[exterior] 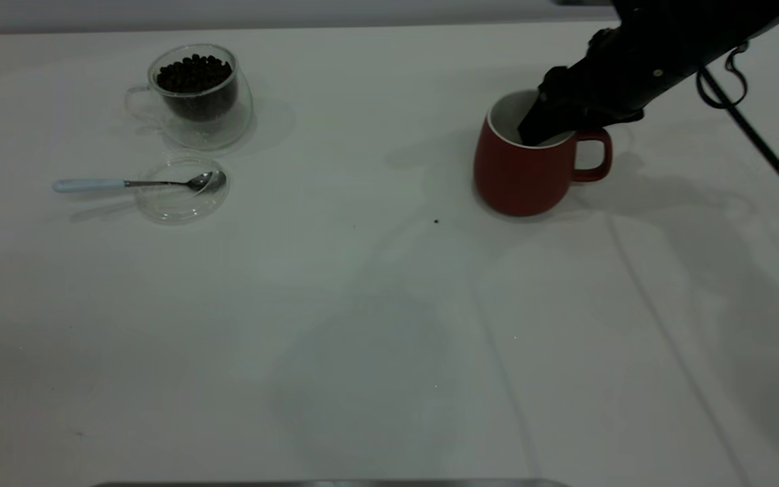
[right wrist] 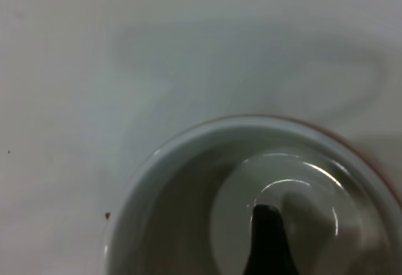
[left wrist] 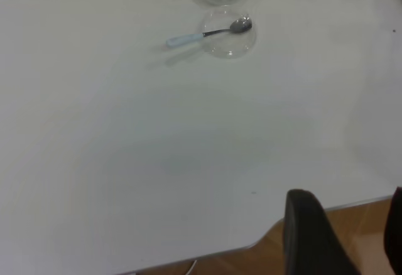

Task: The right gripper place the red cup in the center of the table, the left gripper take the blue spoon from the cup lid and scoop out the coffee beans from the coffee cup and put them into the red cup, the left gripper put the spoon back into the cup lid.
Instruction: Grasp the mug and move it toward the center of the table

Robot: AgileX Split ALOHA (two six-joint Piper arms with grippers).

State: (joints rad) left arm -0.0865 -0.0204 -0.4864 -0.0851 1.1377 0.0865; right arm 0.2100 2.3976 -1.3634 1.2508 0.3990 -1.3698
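Observation:
The red cup stands on the right part of the white table, handle to the right. My right gripper comes down from the upper right, and its black end dips into the cup's mouth on the handle side. In the right wrist view that black end sits over the white inside of the red cup, which holds nothing. At the far left the coffee cup holds coffee beans. In front of it the blue spoon lies with its bowl in the cup lid. My left gripper is open past the table's edge.
A tiny dark speck lies on the table just left of the red cup. A thick black cable trails from the right arm over the table's right side. Wooden floor shows beyond the table edge by the left gripper.

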